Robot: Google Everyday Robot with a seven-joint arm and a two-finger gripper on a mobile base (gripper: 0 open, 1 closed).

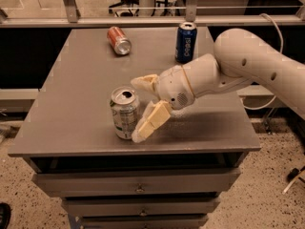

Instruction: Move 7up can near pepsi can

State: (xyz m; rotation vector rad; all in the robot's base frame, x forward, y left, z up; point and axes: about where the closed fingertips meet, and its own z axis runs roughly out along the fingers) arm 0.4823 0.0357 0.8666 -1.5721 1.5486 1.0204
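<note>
The 7up can (125, 112), silver-white and green with an open silver top, stands upright near the front of the grey table (81, 80). The pepsi can (185, 42), dark blue, stands upright at the back of the table, right of centre. My gripper (139, 109) reaches in from the right and is open. Its near finger (151, 121) touches the 7up can's right side and its far finger (143, 82) sits just behind the can's top. The can stands partly between the two fingers.
A red-orange can (118, 40) lies on its side at the back of the table, left of the pepsi can. My white arm (248, 66) spans the table's right half. Drawers (138, 187) sit below the front edge. A metal railing (143, 20) runs behind the table.
</note>
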